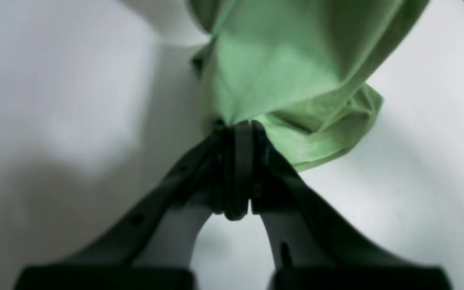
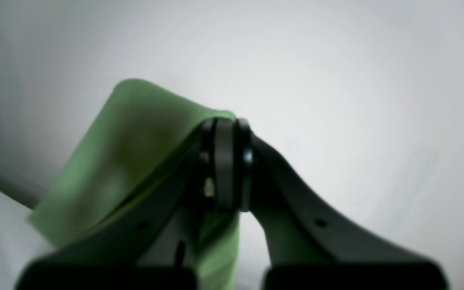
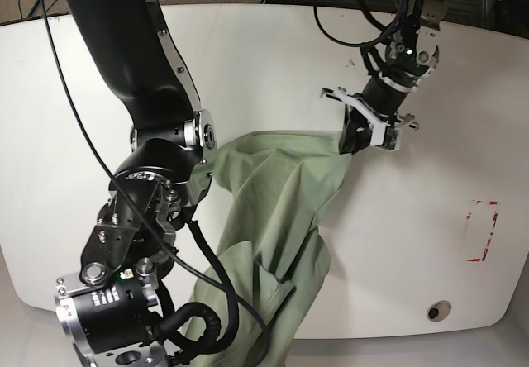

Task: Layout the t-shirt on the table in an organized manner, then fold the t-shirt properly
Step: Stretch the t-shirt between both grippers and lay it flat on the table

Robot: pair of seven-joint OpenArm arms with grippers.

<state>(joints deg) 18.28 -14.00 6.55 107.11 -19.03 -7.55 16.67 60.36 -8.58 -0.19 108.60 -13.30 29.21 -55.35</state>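
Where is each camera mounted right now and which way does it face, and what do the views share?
Left wrist: behind the left tool, facing along its shut black fingers, which pinch a bunched fold of the t-shirt over the table.
Right wrist: behind the right tool, shut on a flat flap of shirt, white tabletop beyond.
Base: high above, looking down at the table; both arms show, the big right arm at picture left hiding its tool.
Shared: all three show the green shirt, stretched between the arms, and the white table.

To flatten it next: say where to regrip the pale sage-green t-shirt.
Both grippers already pinch the pale sage-green t-shirt, which hangs twisted off the glossy white table's front edge. I'd take the dangling lower hem, coming from the front, since that end sags bunched and unheld.
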